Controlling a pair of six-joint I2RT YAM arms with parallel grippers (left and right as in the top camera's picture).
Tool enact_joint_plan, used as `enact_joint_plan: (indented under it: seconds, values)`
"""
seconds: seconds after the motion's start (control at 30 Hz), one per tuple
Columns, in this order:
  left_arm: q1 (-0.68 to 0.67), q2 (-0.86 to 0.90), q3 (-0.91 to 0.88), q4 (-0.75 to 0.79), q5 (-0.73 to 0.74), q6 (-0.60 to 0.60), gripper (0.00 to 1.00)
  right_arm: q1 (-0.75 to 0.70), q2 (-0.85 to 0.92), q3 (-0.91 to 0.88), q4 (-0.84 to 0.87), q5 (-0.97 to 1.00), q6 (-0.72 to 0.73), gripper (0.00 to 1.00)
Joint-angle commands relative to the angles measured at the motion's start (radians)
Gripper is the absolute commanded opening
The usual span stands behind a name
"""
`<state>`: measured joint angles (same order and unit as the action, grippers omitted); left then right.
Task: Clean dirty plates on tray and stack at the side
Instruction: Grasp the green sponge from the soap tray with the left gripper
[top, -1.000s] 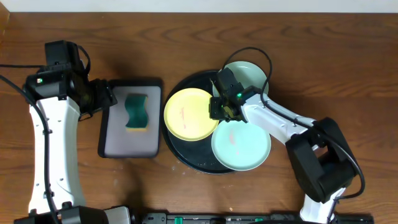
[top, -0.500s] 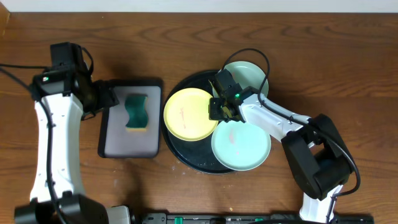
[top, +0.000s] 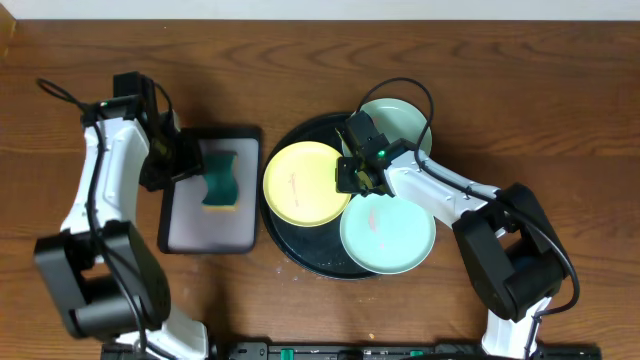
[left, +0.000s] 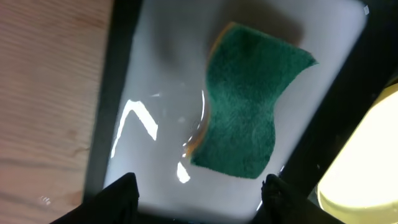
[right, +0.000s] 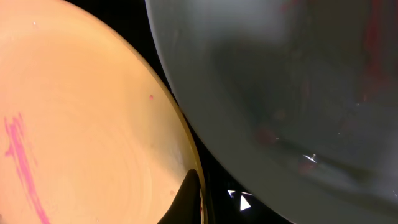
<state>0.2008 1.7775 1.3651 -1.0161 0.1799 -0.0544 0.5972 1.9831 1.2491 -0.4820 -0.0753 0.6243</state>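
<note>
The large round black shallow tray (top: 283, 243) carries the pale yellow round plastic plate (top: 303, 184) on its left half, one pale mint-aqua round plate (top: 388, 236) at its near right and the second mint-aqua plate (top: 402, 118) at its far right. The right gripper (top: 350, 180) sits over the tray centre, one dark fingertip (right: 188, 198) at the yellow plate's rim; whether it is clamping cannot be told. Left of the tray, the left gripper (left: 199, 198) hangs, jaws spread, over the rectangular grey black-rimmed tray (top: 200, 228) holding a green wavy sponge (left: 245, 118).
</note>
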Motion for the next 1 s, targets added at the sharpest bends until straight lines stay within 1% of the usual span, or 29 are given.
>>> enact_joint_plan:
  seconds: [0.0, 0.3, 0.43, 0.57, 0.63, 0.73, 0.8, 0.87, 0.97]
  values:
    - [-0.008, 0.037, -0.008, 0.011, 0.027, 0.051, 0.63, 0.01, 0.022, 0.013, -0.005, 0.015, 0.0, 0.01]
    - [-0.076, 0.092, -0.008, 0.123, 0.026, 0.082, 0.63, 0.01, 0.022, 0.013, -0.005, 0.015, 0.0, 0.01]
    - [-0.111, 0.111, -0.01, 0.14, -0.015, 0.076, 0.63, 0.01, 0.022, 0.013, -0.005, 0.015, 0.0, 0.01]
    - [-0.12, 0.122, -0.027, 0.148, -0.116, -0.009, 0.62, 0.01, 0.022, 0.013, -0.005, 0.015, -0.001, 0.01]
    - [-0.119, 0.126, -0.034, 0.148, -0.137, -0.035, 0.6, 0.01, 0.022, 0.013, -0.005, 0.015, -0.001, 0.01]
    - [-0.119, 0.132, -0.047, 0.161, -0.135, -0.038, 0.6, 0.01, 0.022, 0.013, -0.006, 0.015, -0.001, 0.01]
    - [-0.12, 0.132, -0.06, 0.176, -0.123, -0.037, 0.58, 0.01, 0.022, 0.013, -0.006, 0.015, -0.001, 0.01]
    - [-0.12, 0.132, -0.08, 0.198, -0.082, -0.036, 0.55, 0.01, 0.022, 0.013, -0.005, 0.015, -0.001, 0.02]
    - [-0.12, 0.132, -0.112, 0.227, -0.04, -0.03, 0.53, 0.01, 0.022, 0.013, -0.005, 0.015, -0.001, 0.02]
